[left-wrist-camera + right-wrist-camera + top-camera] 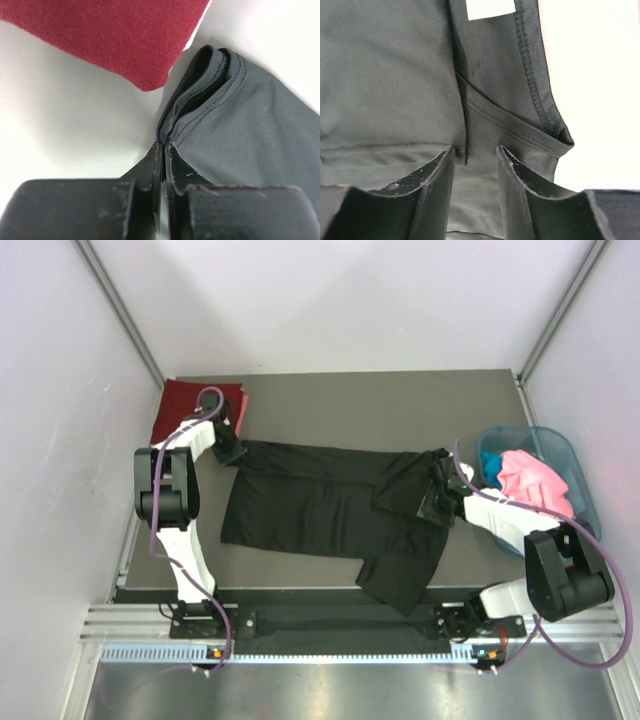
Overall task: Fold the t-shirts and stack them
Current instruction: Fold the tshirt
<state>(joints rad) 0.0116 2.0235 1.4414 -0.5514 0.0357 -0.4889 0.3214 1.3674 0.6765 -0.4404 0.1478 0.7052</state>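
Observation:
A large black t-shirt (330, 505) lies spread across the table, with one sleeve trailing toward the front edge. My left gripper (232, 450) is at its back left corner. In the left wrist view the left gripper (164, 146) is shut on the bunched hem of the black shirt (240, 115). My right gripper (440, 502) rests on the shirt's right part near the collar. In the right wrist view the right gripper (475, 156) is open, its fingers (512, 172) standing either side of a seam of black cloth (385, 75). A folded dark red t-shirt (198, 405) lies at the back left and also shows in the left wrist view (110, 35).
A teal plastic basket (570, 455) stands at the right edge and holds a pink t-shirt (535, 485) and a blue one (490, 460). White walls with metal posts close in the table on both sides and at the back.

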